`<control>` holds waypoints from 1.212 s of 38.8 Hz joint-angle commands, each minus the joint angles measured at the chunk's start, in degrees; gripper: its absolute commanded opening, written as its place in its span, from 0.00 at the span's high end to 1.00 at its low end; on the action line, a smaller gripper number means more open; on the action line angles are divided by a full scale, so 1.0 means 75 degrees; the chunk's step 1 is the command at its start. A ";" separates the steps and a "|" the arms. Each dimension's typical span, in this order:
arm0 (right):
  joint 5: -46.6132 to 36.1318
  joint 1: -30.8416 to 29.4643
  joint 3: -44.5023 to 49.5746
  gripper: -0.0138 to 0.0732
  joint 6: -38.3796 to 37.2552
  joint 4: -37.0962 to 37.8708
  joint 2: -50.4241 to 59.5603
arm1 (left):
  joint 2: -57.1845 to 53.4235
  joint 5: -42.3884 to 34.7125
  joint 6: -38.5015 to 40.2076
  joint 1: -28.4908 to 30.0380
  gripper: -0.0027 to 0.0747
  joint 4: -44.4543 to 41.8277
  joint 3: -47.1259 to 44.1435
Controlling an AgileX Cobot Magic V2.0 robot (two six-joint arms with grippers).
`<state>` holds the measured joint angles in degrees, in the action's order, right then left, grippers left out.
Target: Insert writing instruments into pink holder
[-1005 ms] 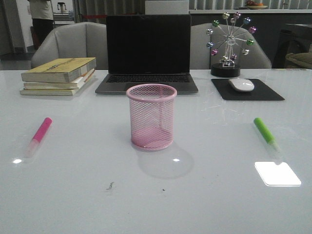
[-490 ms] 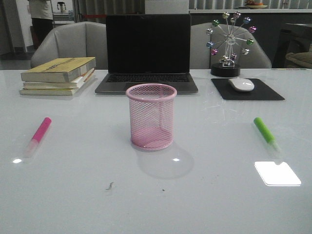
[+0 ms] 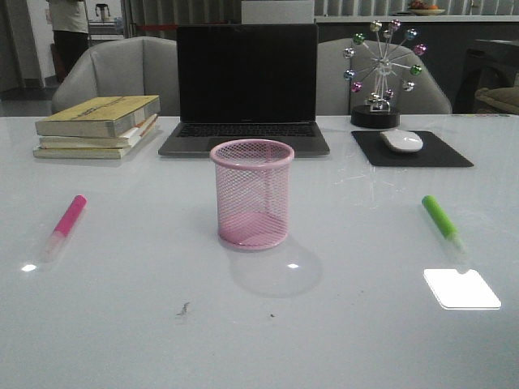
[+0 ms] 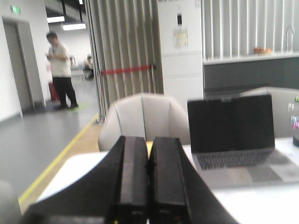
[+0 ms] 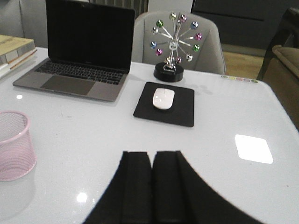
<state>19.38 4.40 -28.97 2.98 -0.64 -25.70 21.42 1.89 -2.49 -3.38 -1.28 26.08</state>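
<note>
The pink mesh holder (image 3: 252, 194) stands upright and empty mid-table; its edge also shows in the right wrist view (image 5: 15, 144). A hot pink highlighter (image 3: 64, 224) lies flat on the left side of the table, and a bright green highlighter (image 3: 442, 222) lies flat on the right. Neither arm appears in the front view. My left gripper (image 4: 149, 140) is shut with nothing between its fingers, raised and facing the room. The right gripper (image 5: 152, 154) is also shut and empty, above the table right of the holder.
An open laptop (image 3: 246, 89) sits behind the holder. Stacked books (image 3: 97, 126) lie at the back left. At the back right are a white mouse (image 3: 401, 141) on a black pad (image 3: 450, 154) and a ball ornament (image 3: 378, 73). Chairs stand beyond the table.
</note>
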 commanded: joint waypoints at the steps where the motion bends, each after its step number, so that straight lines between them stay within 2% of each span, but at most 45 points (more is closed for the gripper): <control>1: -0.1055 -0.0018 -0.0309 0.81 0.0060 0.0015 -0.0803 | 0.0851 -0.0432 0.0079 -0.0007 0.83 0.0170 0.0298; 4: -0.1293 -0.0018 -0.0309 0.79 0.0060 0.0015 -0.1313 | 0.1321 -0.0445 0.0079 -0.0007 0.82 0.0170 0.0298; 7: -0.1349 -0.0018 -0.0309 0.70 0.0060 0.0015 -0.1705 | 0.1594 -0.0445 0.0079 -0.0007 0.73 0.0170 0.0298; 12: -0.1389 -0.0018 -0.0309 0.37 0.0060 0.0015 -0.2179 | 0.1808 -0.0445 0.0079 -0.0007 0.42 0.0170 0.0298; 13: -0.1410 -0.0018 -0.0309 0.31 0.0060 0.0015 -0.2225 | 0.1829 -0.0476 0.0079 -0.0007 0.39 0.0170 0.0298; 15: -0.1515 -0.0018 -0.0309 0.26 0.0060 0.0015 -0.2307 | 0.1840 -0.0570 0.0079 -0.0007 0.36 0.0170 0.0298; 20: -0.1732 -0.0018 -0.0296 0.27 0.0060 0.0004 -0.2609 | 0.1847 -0.0667 0.0079 -0.0007 0.39 0.0170 0.0267; 23: -0.1498 -0.0001 -0.0475 0.27 0.0054 -0.0334 -0.2881 | 0.1847 -0.0673 0.0079 -0.0007 0.44 0.0170 0.0266; 26: -0.0664 0.0006 -0.0988 0.29 0.0054 -0.0920 -0.3271 | 0.1847 -0.0705 0.0079 -0.0007 0.50 0.0221 0.0266; 29: 0.0157 0.0006 -0.1727 0.31 0.0054 -0.1101 -0.3941 | 0.1847 -0.0705 0.0079 -0.0007 0.53 0.0221 0.0266; 40: 0.2397 0.0006 -0.4617 0.31 0.0054 -0.1101 -0.6578 | 0.1847 -0.0591 0.0079 -0.0007 0.52 0.0221 0.0266; 47: 0.3492 0.0006 -0.5979 0.31 0.0016 -0.1101 -0.8321 | 0.1847 -0.0467 0.0079 -0.0007 0.52 0.0221 0.0266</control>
<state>44.15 4.50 -67.74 2.98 -8.36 -84.36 34.90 2.47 -2.49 -3.38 0.00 26.30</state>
